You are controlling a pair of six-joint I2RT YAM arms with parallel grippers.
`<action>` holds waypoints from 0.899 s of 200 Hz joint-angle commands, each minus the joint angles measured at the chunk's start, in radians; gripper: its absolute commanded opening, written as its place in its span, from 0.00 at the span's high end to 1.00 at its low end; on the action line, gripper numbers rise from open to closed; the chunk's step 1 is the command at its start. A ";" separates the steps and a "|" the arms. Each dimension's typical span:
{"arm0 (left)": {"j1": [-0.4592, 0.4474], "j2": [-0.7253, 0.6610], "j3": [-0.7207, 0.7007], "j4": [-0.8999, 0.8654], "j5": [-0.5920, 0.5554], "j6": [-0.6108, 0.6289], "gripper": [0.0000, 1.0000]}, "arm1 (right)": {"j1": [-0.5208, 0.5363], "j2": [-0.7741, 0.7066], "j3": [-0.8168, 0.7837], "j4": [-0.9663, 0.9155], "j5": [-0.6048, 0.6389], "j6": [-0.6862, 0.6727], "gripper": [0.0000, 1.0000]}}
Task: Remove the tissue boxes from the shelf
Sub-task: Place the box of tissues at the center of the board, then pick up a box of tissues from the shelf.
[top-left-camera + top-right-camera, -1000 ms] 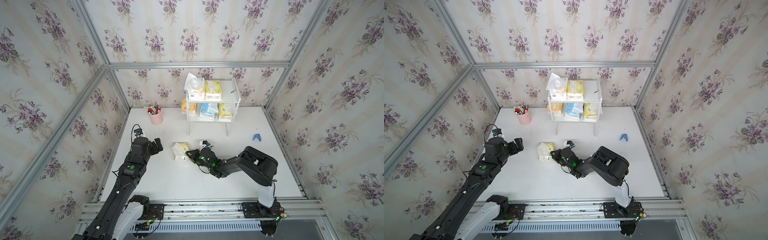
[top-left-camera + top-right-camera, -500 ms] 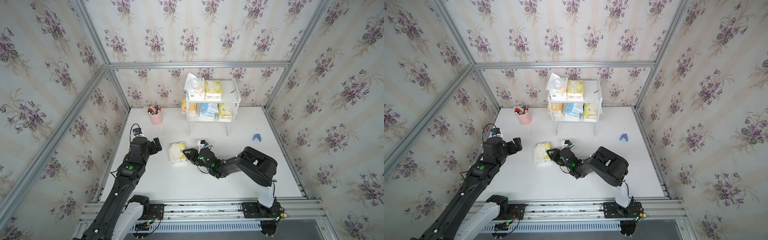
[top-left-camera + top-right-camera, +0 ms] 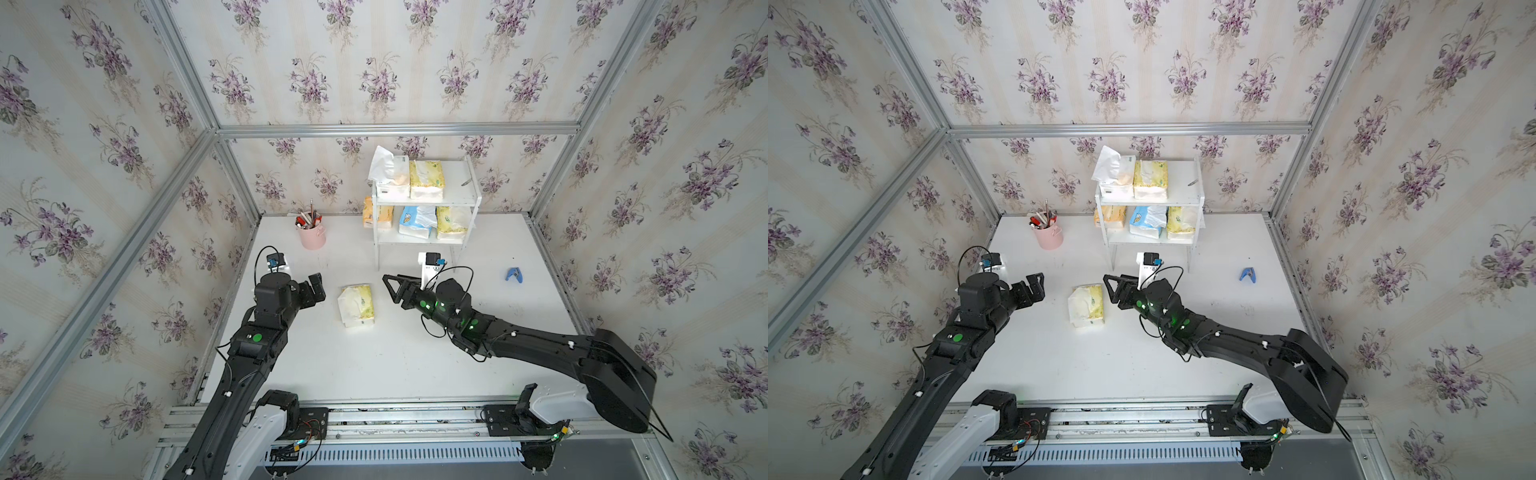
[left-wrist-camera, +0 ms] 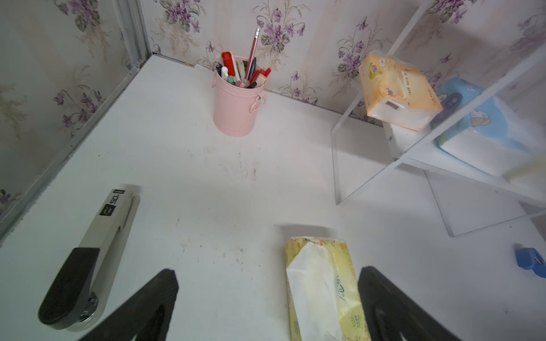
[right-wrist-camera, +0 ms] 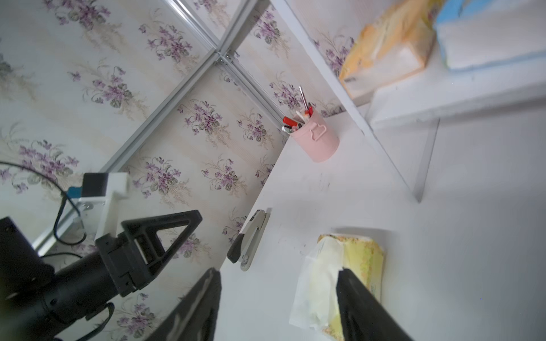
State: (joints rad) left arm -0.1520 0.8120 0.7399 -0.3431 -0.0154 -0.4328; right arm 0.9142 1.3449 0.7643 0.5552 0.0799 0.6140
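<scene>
Black plastic fingers of the right gripper (image 3: 392,290) stand spread and empty at mid-frame in a top view, just right of a yellow-and-white tissue pack (image 3: 356,306). That pack lies flat on the white table (image 3: 374,365), off the shelf, with its long axis running roughly up the frame. Left of it, the left gripper (image 3: 318,288) is spread wide too and holds nothing. Farther up the frame stands the shelf (image 3: 457,185), a thin white two-board rack carrying five packs. A white one (image 3: 395,185) with a loose tissue poking up and a yellow one (image 3: 426,179) sit on the upper board. An orange one (image 3: 377,212), a light blue one (image 3: 417,220) and another yellow one (image 3: 452,222) sit below. All look like soft, crinkly film-wrapped bricks, short ends facing the arms. The right gripper seems the nearer, with the shelf almost straight up-frame of it, so it looks better placed for the next reach.
</scene>
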 commanded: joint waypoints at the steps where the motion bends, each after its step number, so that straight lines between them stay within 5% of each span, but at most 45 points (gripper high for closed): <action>1: 0.000 0.049 0.051 -0.009 0.094 -0.032 0.01 | -0.033 -0.061 0.114 -0.309 -0.039 -0.387 0.31; 26: 0.001 0.091 0.057 -0.003 0.137 -0.036 0.01 | -0.097 -0.063 0.360 -0.629 -0.087 -0.506 0.30; 53: 0.000 0.099 0.023 0.057 0.201 -0.055 0.01 | -0.211 -0.027 0.574 -0.826 -0.166 -0.487 0.33; 115: 0.000 0.118 0.018 0.041 0.225 -0.035 0.01 | -0.573 0.104 0.844 -0.884 -0.414 -0.253 0.38; 180: 0.000 0.125 -0.008 0.044 0.217 -0.032 0.01 | -0.652 0.325 1.055 -0.868 -0.466 -0.147 0.48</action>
State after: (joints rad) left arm -0.1520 0.9318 0.7383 -0.3237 0.2020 -0.4770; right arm 0.2668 1.6085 1.7542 -0.3176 -0.3412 0.4057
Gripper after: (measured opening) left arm 0.992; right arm 0.538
